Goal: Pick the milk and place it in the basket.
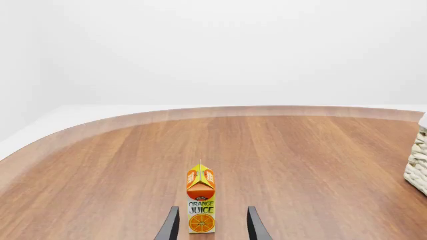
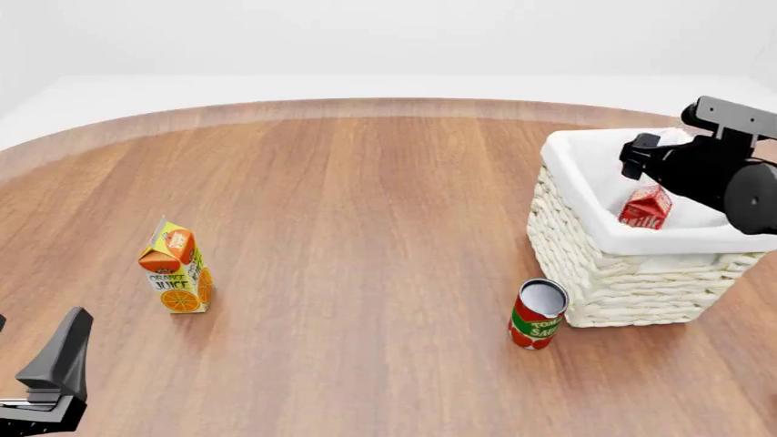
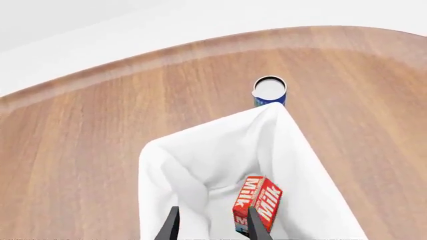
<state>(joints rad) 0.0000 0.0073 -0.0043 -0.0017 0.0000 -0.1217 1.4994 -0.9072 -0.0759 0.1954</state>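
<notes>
Now I am seeing the milk (image 2: 645, 208) lying inside the basket (image 2: 631, 278) on its white lining, with my right gripper (image 3: 211, 225) hovering over it, fingers spread and holding nothing. Around the basket, a round wooden table (image 2: 364, 209) is meeting pale walls; the tomato sauce can (image 2: 536, 314) is standing beside it, while the juice carton (image 2: 177, 268) and my opened, empty left gripper (image 1: 211, 225) are sitting well apart.

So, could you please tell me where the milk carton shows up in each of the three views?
Front view: milk inside the basket, at right.
Right wrist view: milk on the white lining, beside the end effector's fingers.
Left wrist view: not visible.
Shared landmark: the basket.
</notes>
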